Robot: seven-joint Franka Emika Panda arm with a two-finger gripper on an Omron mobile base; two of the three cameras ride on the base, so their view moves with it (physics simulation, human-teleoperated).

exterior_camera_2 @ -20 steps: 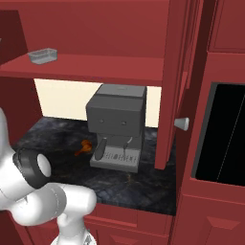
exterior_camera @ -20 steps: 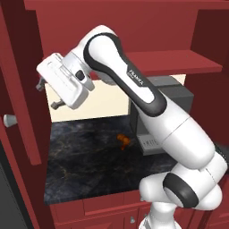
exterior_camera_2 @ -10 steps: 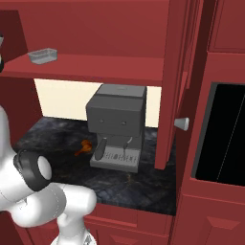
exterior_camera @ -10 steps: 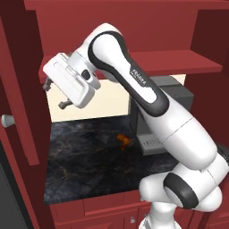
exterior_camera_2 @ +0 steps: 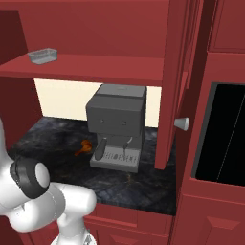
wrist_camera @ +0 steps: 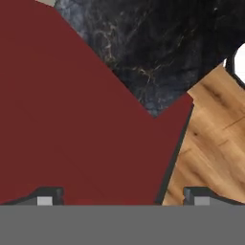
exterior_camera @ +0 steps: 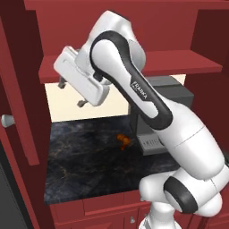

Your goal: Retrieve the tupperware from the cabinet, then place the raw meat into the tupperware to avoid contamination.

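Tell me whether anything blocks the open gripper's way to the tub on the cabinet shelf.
Nothing visible does. The gripper hangs open just below the shelf edge; the tub sits alone on the shelf, doors open.

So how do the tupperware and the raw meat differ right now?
The tupperware is a pale translucent tub with a rim; the raw meat is a small orange-brown lump. The tupperware sits up on the cabinet shelf, the raw meat down on the dark counter beside the grey machine. Both lie untouched, clear of the open gripper.
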